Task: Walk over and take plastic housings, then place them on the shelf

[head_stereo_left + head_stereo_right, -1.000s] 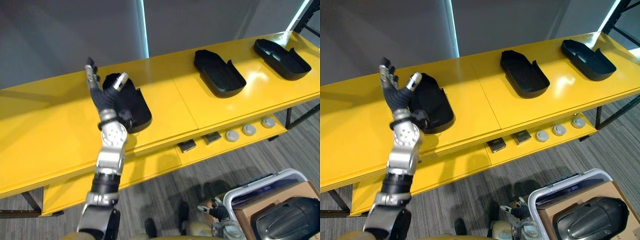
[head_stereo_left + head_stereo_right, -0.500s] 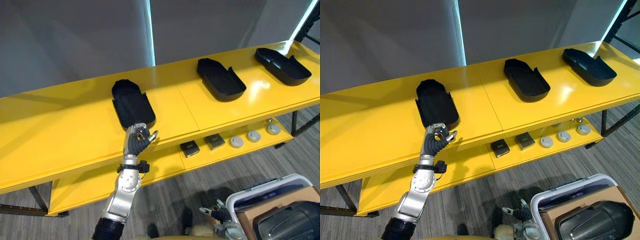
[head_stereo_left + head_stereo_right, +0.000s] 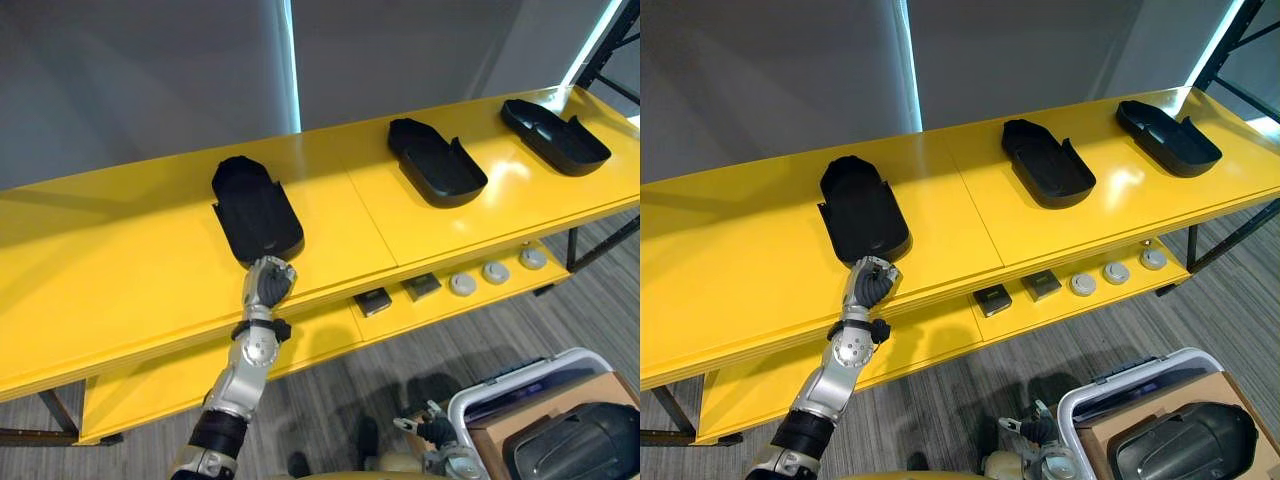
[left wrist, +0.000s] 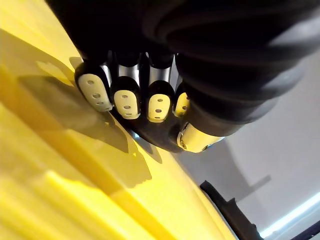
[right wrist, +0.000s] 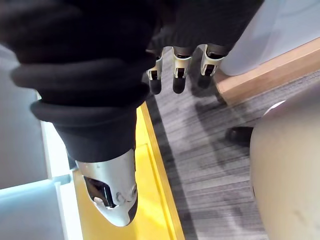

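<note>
Three black plastic housings lie open side up on the yellow shelf top (image 3: 120, 260): a left one (image 3: 255, 210), a middle one (image 3: 436, 160) and a right one (image 3: 555, 135). My left hand (image 3: 268, 283) sits at the shelf's front edge, just in front of the left housing, curled into a fist with nothing in it. The left wrist view has its curled fingers (image 4: 125, 97) over the yellow surface, with the housing's dark edge (image 4: 155, 137) beyond them. My right hand (image 5: 176, 65) hangs over the grey floor with straight fingers, holding nothing.
A lower yellow shelf carries two small black boxes (image 3: 373, 301) and several round grey discs (image 3: 463, 284). At lower right a white bin (image 3: 520, 375) holds a cardboard box and another black housing (image 3: 575, 440). A grey wall backs the shelf.
My left hand has drawn back from over the left housing to the shelf's front edge and curled from open into a fist. The housing stays on the shelf. The camera shifted slightly.
</note>
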Motion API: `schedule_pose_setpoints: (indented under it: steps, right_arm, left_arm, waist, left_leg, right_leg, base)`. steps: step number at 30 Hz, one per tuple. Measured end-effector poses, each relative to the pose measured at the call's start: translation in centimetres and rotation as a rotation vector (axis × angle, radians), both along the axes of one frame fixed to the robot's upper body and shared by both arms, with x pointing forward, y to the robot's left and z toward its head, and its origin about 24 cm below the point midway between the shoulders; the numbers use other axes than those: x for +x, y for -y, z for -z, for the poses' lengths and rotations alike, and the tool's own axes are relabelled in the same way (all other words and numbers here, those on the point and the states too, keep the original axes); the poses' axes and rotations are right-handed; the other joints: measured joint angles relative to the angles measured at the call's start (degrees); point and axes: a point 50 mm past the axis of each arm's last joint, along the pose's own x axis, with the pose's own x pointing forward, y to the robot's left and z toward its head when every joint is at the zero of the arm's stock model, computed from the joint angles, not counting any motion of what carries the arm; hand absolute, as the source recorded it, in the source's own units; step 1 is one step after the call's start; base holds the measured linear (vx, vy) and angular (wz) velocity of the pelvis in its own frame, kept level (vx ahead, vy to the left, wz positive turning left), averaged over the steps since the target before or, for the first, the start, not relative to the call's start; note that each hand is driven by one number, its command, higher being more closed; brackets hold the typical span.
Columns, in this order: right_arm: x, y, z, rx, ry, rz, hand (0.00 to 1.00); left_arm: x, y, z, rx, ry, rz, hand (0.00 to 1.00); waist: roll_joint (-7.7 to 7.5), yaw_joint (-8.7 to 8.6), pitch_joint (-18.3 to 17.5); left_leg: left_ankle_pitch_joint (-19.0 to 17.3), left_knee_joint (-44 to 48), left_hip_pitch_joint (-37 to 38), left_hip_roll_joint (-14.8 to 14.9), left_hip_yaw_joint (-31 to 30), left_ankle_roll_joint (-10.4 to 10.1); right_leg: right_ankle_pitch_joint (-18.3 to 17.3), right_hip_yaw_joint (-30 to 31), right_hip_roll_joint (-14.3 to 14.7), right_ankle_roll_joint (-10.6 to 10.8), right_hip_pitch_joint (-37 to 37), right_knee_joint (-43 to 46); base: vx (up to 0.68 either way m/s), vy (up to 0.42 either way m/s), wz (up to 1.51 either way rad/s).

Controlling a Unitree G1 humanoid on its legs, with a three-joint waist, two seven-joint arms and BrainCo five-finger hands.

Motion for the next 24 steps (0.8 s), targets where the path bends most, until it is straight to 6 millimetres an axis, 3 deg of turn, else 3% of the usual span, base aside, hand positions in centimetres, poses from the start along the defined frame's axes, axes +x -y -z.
schedule_pose_setpoints:
  steps: [14,16,20,22,24]
  right_arm:
    - [0.0,0.0,0.0,-0.002,0.001,0.002,0.0]
    - [0.0,0.0,0.0,-0.002,-0.003,0.002,0.0]
    - [0.0,0.1,0.3,-0.002,-0.019,0.006,0.0]
    - [0.0,0.1,0.3,-0.003,-0.024,0.009,0.0]
    - [-0.1,0.1,0.4,-0.003,-0.029,0.009,0.0]
  left_arm:
    - [0.3,-0.3,-1.2,-0.031,0.037,-0.026,1.0]
    - [0.0,0.4,-2.5,-0.067,0.099,0.006,1.0]
    - [-1.5,1.9,-7.5,-0.19,0.342,0.113,1.0]
    - [-2.5,1.7,-9.8,-0.237,0.463,0.137,1.0]
    - [-3.9,0.1,-11.9,-0.373,0.595,0.124,1.0]
  waist:
    - [-0.06,-0.22,0.0]
    - [-0.1,-0.04,0.0]
    - [-0.15,0.18,0.0]
    - [-0.15,0.62,0.0]
    - [-0.14,0.84,0.0]
  left_leg:
    - [0.0,0.0,-0.7,-0.1,-0.2,0.1]
    - [0.0,0.0,-0.7,-0.1,-0.5,0.1]
    - [0.1,0.1,-0.2,-0.2,-1.9,0.1]
    - [0.1,0.1,-0.3,-0.2,-2.5,0.1]
    - [0.0,0.1,-0.3,-0.2,-3.0,0.1]
  right_leg:
    - [0.1,-0.1,-0.1,0.0,-0.7,0.0]
    - [0.1,-0.3,-0.2,0.0,-0.6,0.1]
    - [0.1,-1.4,-0.4,0.0,0.5,0.2]
    - [0.1,-1.6,-0.5,0.0,0.7,0.2]
    - [0.1,-1.8,-0.4,0.0,1.2,0.2]
  base:
    - [-0.01,-0.001,0.0]
    - [-0.02,0.001,0.06]
    - [-0.02,0.006,0.16]
    - [-0.05,0.011,0.12]
    - [-0.06,0.005,0.1]
